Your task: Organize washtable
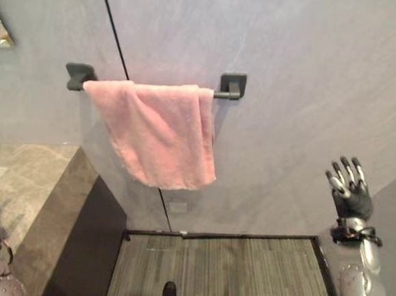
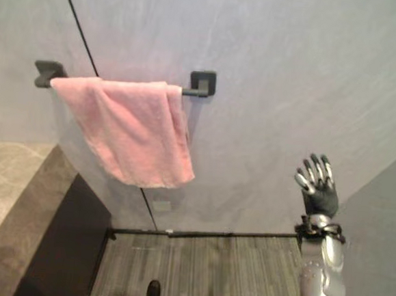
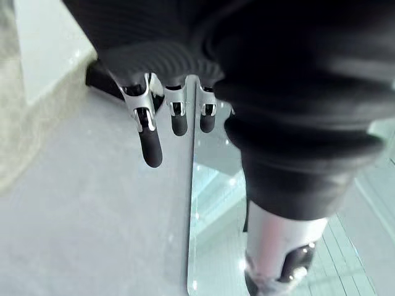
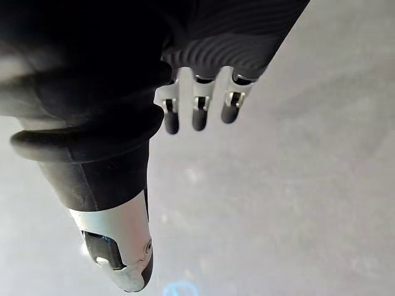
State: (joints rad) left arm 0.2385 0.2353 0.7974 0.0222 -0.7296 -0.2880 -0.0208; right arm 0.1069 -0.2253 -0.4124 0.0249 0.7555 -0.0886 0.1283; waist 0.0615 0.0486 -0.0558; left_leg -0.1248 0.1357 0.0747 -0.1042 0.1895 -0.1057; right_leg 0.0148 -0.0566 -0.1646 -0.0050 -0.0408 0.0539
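Towel (image 1: pixel 159 132) first: where is it found?

It is seen draped over the dark bar (image 1: pixel 227 94) on the grey wall (image 1: pixel 306 81), to the right of the far end of the stone surface (image 1: pixel 23 189). It is bunched unevenly, and its lower edge is slanted, with the lowest corner hung toward the robot's right.

How is its long axis laid?

The bar is run level from left to right along the wall, so the fold is laid the same way, and the cloth is hung straight down from it.

Which hand is judged better placed?

The right hand (image 1: pixel 349 191). It is held up to the robot's right of the towel, about level with the lower hem and well apart from it, and nothing is touched. The left hand (image 3: pixel 151 145) is shown from its own wrist beside a pale grey face and an edge of glass (image 3: pixel 191 246). Its distance from the towel cannot be told.

And the fingers?

On both hands they are held straight and released, and nothing is gripped.

What is the coming move turned on, then?

A reach up and toward the robot's left is likely called for, since the towel lies that way from the right hand's fingers (image 4: pixel 199 111). The hem would probably be met before the bar.
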